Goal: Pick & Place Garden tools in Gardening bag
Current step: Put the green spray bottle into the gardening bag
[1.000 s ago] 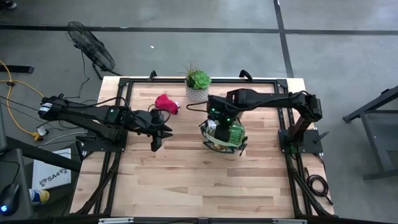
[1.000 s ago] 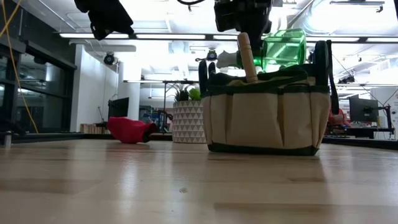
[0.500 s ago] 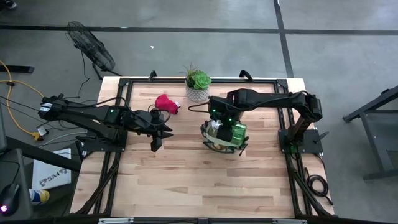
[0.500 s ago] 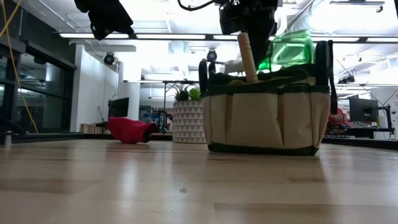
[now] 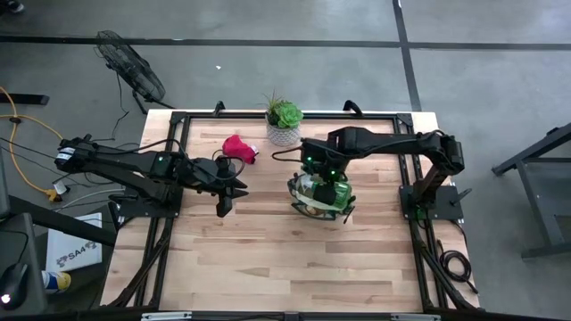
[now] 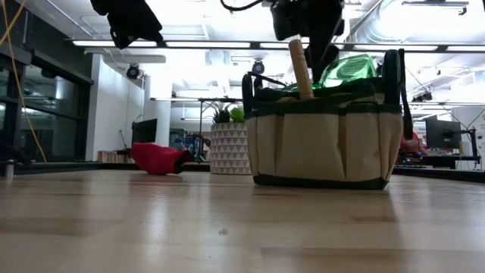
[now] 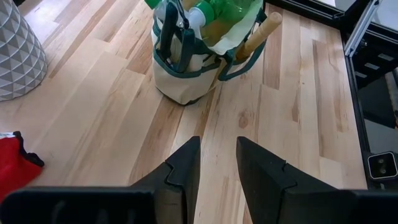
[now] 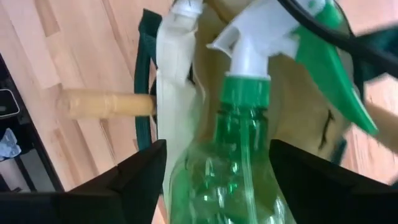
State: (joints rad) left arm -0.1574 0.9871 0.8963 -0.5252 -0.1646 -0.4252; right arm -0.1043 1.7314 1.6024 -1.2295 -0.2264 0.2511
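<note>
The gardening bag (image 5: 308, 203) stands on the table's middle; it also shows in the low view (image 6: 326, 136) and the left wrist view (image 7: 186, 74). A wooden tool handle (image 6: 301, 68) sticks up out of its mouth. My right gripper (image 5: 319, 176) is over the bag, open around the green spray bottle (image 6: 348, 70), which lies tilted in the bag's mouth. The red glove (image 5: 236, 147) lies on the table at the far left. My left gripper (image 7: 217, 146) hangs open and empty above the table, left of the bag. My right gripper has the spray bottle's clear green body (image 8: 224, 186), just below the neck, loose between its two fingers (image 8: 140, 171), one on each side. The fingers come from above, slanting down. The bottle is tilted, its white trigger head (image 8: 249, 43) pointing away from the wrist, inside the bag's mouth.
A green succulent in a white patterned pot (image 5: 284, 125) stands at the far edge, between the glove and the bag. Black frame rails (image 5: 169, 214) run along the table's sides. Bare wood lies on the near half of the table (image 5: 285, 267).
My right gripper has moved a little toward the table's right edge and let go of the spray bottle. The bottle has sunk into the bag's mouth.
</note>
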